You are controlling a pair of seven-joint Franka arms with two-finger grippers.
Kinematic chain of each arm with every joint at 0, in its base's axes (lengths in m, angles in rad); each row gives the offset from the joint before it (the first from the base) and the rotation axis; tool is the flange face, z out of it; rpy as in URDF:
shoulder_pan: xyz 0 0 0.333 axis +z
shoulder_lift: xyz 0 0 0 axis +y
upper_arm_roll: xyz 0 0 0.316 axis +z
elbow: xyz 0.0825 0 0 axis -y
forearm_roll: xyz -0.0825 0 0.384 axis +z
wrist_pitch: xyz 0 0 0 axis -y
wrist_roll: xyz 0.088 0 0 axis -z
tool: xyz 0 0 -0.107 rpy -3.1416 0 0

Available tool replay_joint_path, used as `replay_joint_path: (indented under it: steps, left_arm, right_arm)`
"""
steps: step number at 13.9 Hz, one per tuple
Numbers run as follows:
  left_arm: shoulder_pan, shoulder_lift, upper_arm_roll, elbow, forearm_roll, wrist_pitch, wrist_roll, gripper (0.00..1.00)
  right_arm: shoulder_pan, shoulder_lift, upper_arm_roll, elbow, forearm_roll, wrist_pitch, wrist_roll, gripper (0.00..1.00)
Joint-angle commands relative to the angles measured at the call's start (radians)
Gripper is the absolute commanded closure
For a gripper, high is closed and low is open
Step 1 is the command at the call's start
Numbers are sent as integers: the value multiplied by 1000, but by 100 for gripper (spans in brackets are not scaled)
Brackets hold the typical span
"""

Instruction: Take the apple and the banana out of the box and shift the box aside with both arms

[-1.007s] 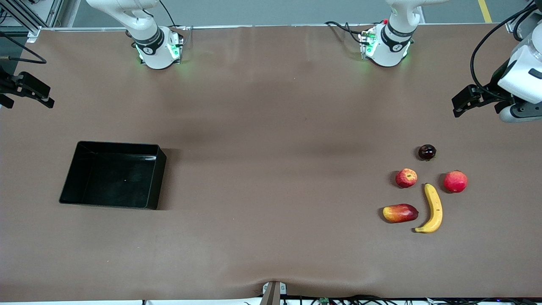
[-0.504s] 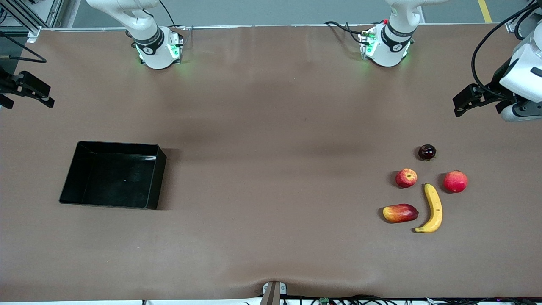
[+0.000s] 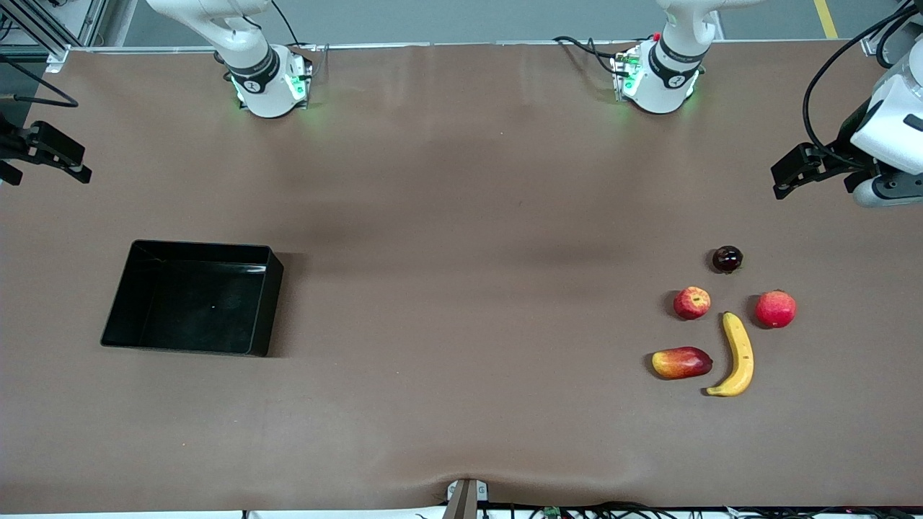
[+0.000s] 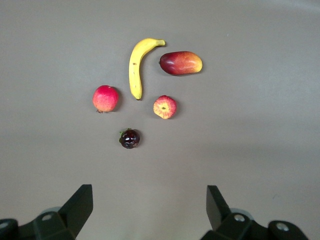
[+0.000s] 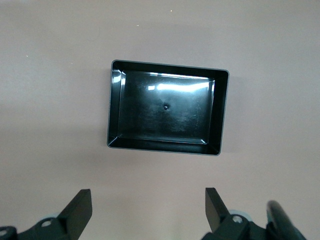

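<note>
Black tray lies empty on the desk below my spread right hand. Below my spread left hand lie the yellow banana and the apple beside it.

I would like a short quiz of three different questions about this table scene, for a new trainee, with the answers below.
1. True or false: the shallow glossy black plastic tray holds a fruit.
2. Which fruit lies nearest the front camera? A. long curved yellow banana B. tiny dark purple-black fruit C. small round red apple with a yellowish top
3. Fill in: the left gripper and right gripper both stand ____.

Key: 1 false; 2 A; 3 open.
</note>
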Motion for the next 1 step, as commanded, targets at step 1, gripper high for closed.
replay_joint_path:
  steps: [1]
  left_arm:
    - [5,-5,-1,4,1,-10,16,0]
  right_arm:
    - [-8,-3,-1,-3,15,3,-13,0]
